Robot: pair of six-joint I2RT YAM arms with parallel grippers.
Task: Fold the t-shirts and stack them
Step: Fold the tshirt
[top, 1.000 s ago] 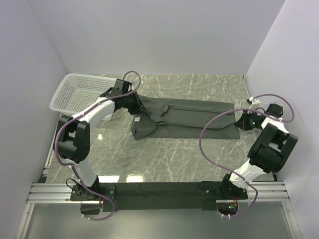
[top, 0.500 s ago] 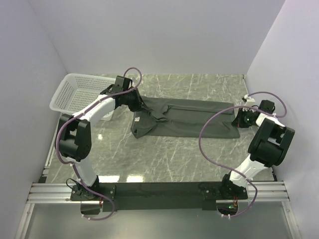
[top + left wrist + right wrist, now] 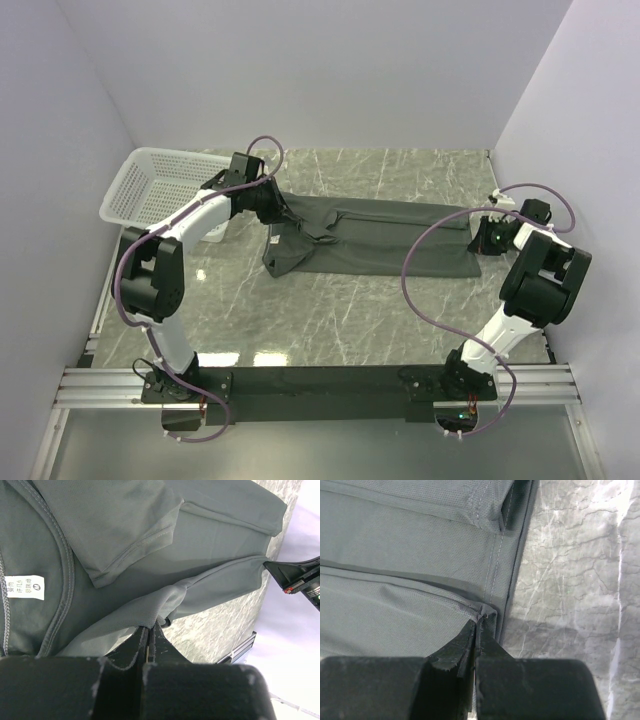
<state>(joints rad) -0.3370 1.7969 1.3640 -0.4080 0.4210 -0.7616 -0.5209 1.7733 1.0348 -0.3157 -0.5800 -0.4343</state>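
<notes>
Three pale lilac walls (image 3: 300,70) enclose a grey veined marble tabletop (image 3: 350,310) in the top view, with a white plastic mesh basket (image 3: 150,185) at far left; the dark grey-green cotton t-shirt (image 3: 380,235) lies stretched between left gripper (image 3: 284,213) and right gripper (image 3: 477,238). From the left wrist, its jaws pinch a cloth fold near the white neck label (image 3: 24,586). From the right wrist, closed jaws pinch a fold at the hem; most of the shirt is cut off.

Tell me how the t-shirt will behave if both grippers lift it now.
Probably floppy: the t-shirt lies in soft folds, so its middle should sag between the left gripper and right gripper. Likely light: thin knit. Each pinches only a small edge, so it might slip.
</notes>
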